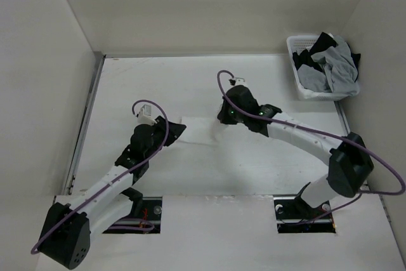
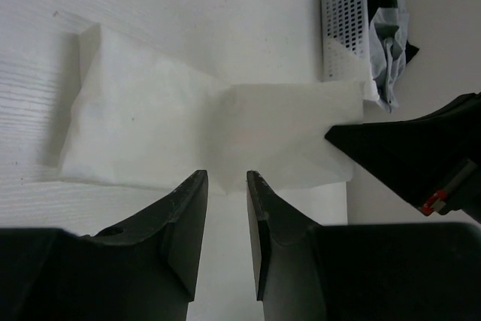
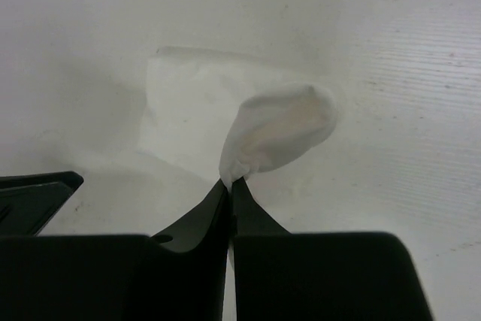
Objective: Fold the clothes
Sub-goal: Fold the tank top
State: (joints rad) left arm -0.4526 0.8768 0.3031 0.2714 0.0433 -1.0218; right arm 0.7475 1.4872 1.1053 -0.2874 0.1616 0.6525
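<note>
While left gripper [image 2: 225, 177] gapes, right gripper [image 3: 229, 183] pinches one garment [image 2: 150, 125] (white).

white garment [image 1: 200, 132] partly hidden under left arm [image 1: 147, 143] and right arm [image 1: 241, 111], basket [image 2: 343, 20] cropped in left wrist view

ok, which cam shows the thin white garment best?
Left wrist: the thin white garment lies only partly on the table, nearly whole, with its outline and crease clear. Top external shows the garment only as a small pale patch. Right wrist shows one corner bunched in the right fingers, the rest foreshortened.
</note>
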